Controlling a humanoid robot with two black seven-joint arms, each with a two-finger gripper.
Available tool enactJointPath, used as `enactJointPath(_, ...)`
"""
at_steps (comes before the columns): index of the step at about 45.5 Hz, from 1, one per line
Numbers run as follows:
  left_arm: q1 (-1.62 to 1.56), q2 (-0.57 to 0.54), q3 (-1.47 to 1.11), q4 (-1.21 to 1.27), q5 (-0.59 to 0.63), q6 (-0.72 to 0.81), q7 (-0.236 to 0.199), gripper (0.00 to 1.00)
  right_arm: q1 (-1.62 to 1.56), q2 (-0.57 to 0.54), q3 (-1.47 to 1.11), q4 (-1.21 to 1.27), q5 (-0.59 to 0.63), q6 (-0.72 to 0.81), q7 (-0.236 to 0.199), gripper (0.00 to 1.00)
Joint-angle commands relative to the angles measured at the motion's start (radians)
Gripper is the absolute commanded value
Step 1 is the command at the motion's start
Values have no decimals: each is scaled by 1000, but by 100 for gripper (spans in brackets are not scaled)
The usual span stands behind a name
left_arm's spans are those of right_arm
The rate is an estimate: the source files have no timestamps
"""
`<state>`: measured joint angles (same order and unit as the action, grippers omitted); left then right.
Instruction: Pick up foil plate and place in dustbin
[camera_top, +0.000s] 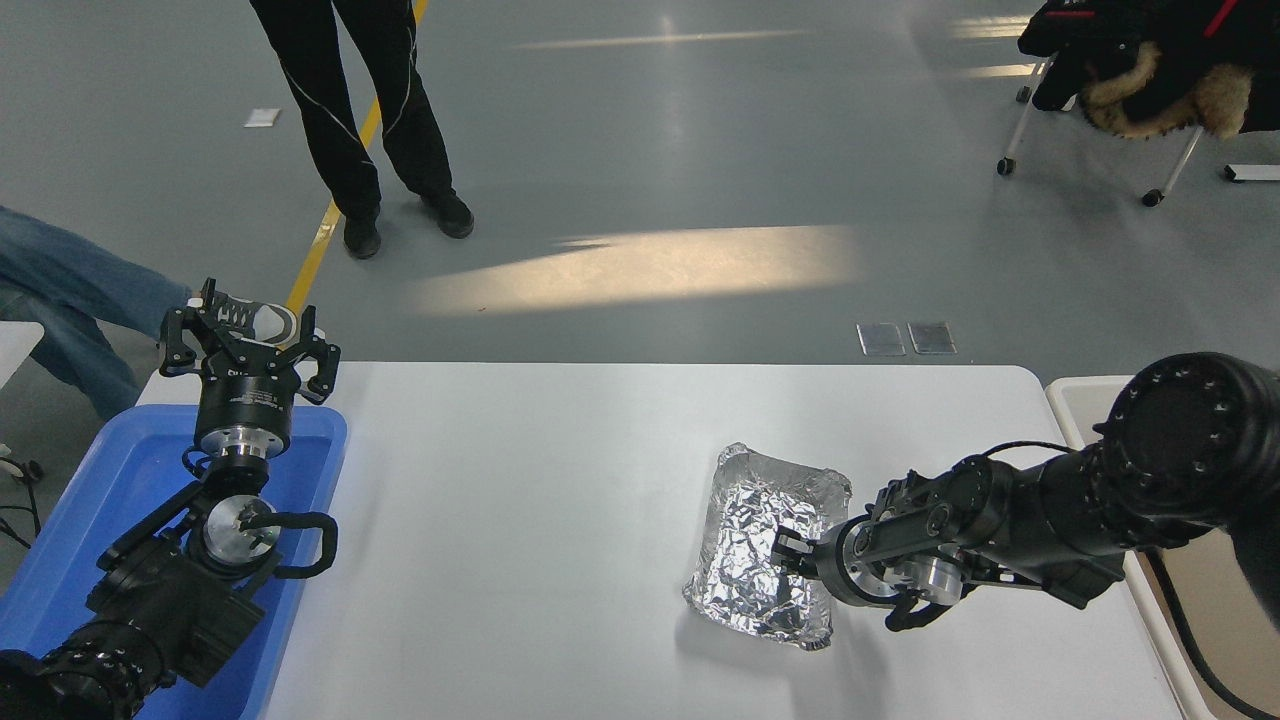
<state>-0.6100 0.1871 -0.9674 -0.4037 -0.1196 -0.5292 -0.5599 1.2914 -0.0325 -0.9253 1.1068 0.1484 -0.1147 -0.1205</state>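
One crinkled silver aluminium-foil plate (765, 545) lies right of centre on the white table (520, 500), long axis near-to-far, its right rim at the black right gripper (800, 553), whose finger spread I cannot tell, with the cream-white plastic dustbin (1075, 395) farther right.

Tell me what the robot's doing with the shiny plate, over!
Right gripper at foil plate's right rim, jaws unclear. Left gripper parked above blue tray. Plate flat on table. Nothing blocking.
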Motion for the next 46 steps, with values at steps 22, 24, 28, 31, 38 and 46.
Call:
enactJointPath(22, -1, 0, -1, 0, 1, 0, 0, 99, 501, -128, -23, 427, 10, 30, 1, 0)
enactJointPath(24, -1, 0, 1, 0, 1, 0, 0, 99, 593, -148, -41, 484, 10, 72, 1, 0)
enactJointPath(28, 1, 0, 1, 0, 1, 0, 0, 99, 771, -161, -95, 562, 13, 165, 5, 0)
enactJointPath(31, -1, 0, 1, 0, 0, 0, 0, 99, 900, -165, -122, 597, 16, 256, 9, 0)
enactJointPath(38, -1, 0, 1, 0, 0, 0, 0, 99, 1137, -201, -129, 622, 26, 501, 13, 0)
enactJointPath(46, 1, 0, 1, 0, 0, 0, 0, 99, 1336, -239, -142, 624, 28, 740, 35, 0)
